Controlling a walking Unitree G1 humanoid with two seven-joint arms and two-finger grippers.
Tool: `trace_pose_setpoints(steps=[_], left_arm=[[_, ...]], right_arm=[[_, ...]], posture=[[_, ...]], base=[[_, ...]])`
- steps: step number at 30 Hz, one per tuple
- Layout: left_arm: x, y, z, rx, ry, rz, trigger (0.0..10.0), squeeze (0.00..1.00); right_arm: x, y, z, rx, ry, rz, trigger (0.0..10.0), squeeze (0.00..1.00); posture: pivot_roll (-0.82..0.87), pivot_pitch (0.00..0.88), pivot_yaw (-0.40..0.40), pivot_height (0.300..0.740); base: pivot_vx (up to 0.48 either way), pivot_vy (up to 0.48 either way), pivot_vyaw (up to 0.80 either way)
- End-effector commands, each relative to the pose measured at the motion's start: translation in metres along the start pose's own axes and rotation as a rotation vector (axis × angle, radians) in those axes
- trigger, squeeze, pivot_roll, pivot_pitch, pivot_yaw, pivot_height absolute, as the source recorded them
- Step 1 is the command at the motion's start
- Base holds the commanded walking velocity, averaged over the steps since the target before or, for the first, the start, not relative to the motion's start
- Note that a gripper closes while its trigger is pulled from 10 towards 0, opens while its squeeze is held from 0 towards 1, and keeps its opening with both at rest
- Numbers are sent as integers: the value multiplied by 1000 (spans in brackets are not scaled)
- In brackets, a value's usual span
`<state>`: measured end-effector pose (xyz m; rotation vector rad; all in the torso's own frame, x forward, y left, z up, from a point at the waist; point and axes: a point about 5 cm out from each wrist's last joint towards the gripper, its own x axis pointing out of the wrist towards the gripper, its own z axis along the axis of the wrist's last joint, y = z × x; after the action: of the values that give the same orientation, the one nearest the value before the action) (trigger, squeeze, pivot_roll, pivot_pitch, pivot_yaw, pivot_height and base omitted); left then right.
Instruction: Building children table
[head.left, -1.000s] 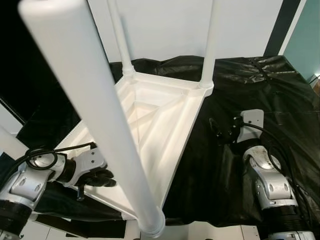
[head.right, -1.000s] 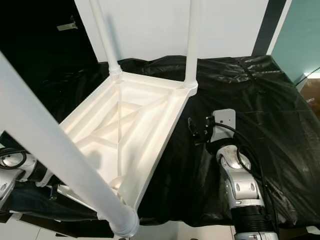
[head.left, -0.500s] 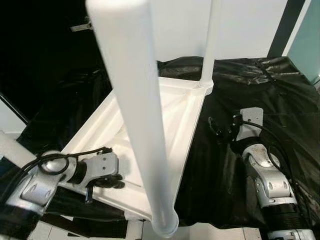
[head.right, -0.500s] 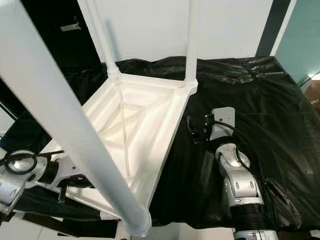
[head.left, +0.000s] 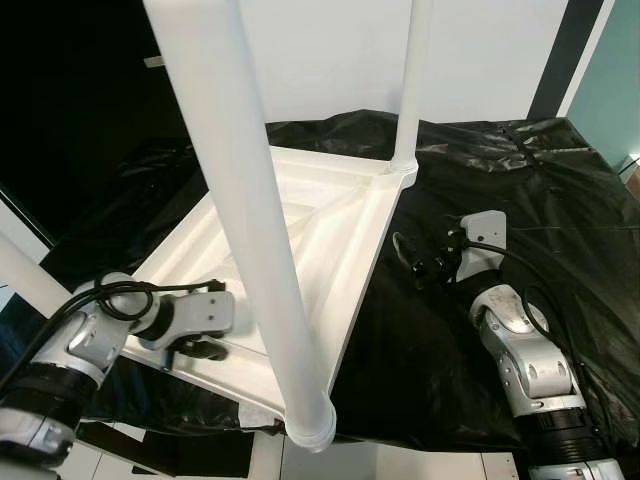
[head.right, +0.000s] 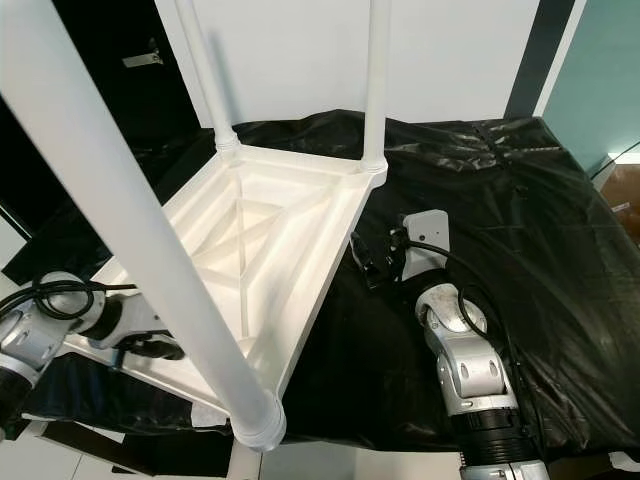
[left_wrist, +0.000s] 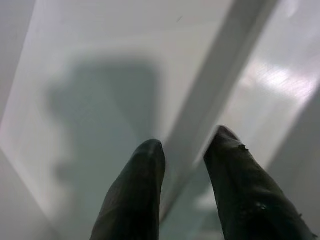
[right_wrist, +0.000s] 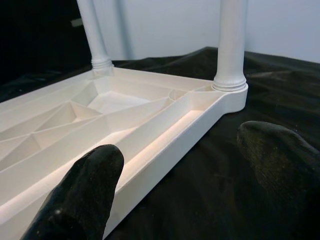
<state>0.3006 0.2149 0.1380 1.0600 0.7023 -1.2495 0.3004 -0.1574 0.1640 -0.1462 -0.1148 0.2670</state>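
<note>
A white children's table (head.left: 300, 225) lies upside down on a black-covered surface (head.left: 520, 170), with its round legs pointing up. One leg (head.left: 250, 220) rises close in front of the camera and another (head.left: 412, 90) stands at the far right corner. My left gripper (head.left: 203, 347) is at the table's near-left rim; in the left wrist view its fingers (left_wrist: 137, 195) are partly open astride a white rim rib (left_wrist: 215, 95). My right gripper (head.left: 415, 262) hovers open over the black cover, just right of the table's right edge (right_wrist: 165, 145) and apart from it.
The black sheet (head.right: 540, 230) is crinkled and spreads wide to the right. A white wall (head.left: 320, 60) stands behind. The surface's front edge (head.left: 400, 445) lies close below the near leg. A dark area (head.left: 70, 120) lies to the left.
The head view has shifted, so the near leg looks differently placed. My right gripper has come slightly nearer the table's right edge. My left gripper stays on the near-left rim.
</note>
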Motion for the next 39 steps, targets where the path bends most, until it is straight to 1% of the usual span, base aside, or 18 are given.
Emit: trace_pose_setpoints(steps=[1,6,7,8,9,18,22,23,24,26,27,29,31,34,35,36,37,39], left_arm=[[3,13,-5,6,45,235,10000,0],[6,17,-5,-12,59,216,10000,0],[8,19,-4,-26,61,205,4353,0],[10,20,-4,-35,61,198,4353,0],[11,20,-5,-55,64,187,0,0],[4,19,-14,-186,45,233,0,0],[-2,17,-19,-282,17,304,0,0],[-4,15,-21,-336,1,347,0,0],[-4,15,-21,-336,1,347,0,0],[-9,11,-22,-424,-20,442,0,0],[-9,11,-22,-424,-20,442,0,0],[-11,5,-22,-472,-22,488,0,0],[-11,-11,-19,-537,-13,549,0,0],[-8,-22,-11,-565,-31,549,0,0],[-3,-35,-1,-566,-55,532,0,0],[-3,-35,-1,-566,-55,532,0,0],[4,-55,19,-589,-113,480,0,0],[7,-58,28,-571,-147,469,0,0]], right_arm=[[-1,2,-1,5,7,1,10000,0],[-1,0,0,4,10,-2,10000,0],[-1,-2,0,2,11,-5,10000,0],[-1,-3,0,0,11,-6,10000,0],[-1,-3,1,-1,10,-8,10000,0],[-5,-8,1,0,13,-32,10000,0],[-5,-5,1,5,15,-34,10000,0],[-4,-3,1,7,15,-34,10000,0],[-4,-3,1,7,15,-34,10000,0],[-4,-2,1,9,15,-33,10000,0],[-4,-2,1,9,15,-33,10000,0],[-4,-2,1,9,16,-33,10000,0],[-4,-2,0,8,21,-32,10000,0],[-4,-2,0,10,23,-30,10000,0],[-4,-2,0,11,25,-26,10000,0],[-4,-2,0,11,25,-26,10000,0],[-4,-3,0,7,31,-18,10000,0],[-4,-3,-1,8,33,-14,10000,0]], posture=[[12,47,74,740],[15,47,74,740],[12,47,77,740],[12,47,77,740],[10,49,81,740],[4,55,85,740],[10,59,79,740],[10,60,78,740],[10,60,78,740],[12,64,72,740],[12,64,72,740],[16,67,66,740],[22,69,58,740],[27,70,49,740],[31,70,42,740],[31,70,42,740],[37,71,31,740],[41,71,26,740]], base=[[0,0,0],[0,0,0],[0,0,0],[0,0,0],[0,0,0],[0,0,0],[0,0,0],[0,0,0],[0,0,0],[0,0,0],[0,0,0],[0,0,0],[0,0,0],[0,0,0],[0,0,0],[0,0,0],[0,0,0],[0,0,0]])
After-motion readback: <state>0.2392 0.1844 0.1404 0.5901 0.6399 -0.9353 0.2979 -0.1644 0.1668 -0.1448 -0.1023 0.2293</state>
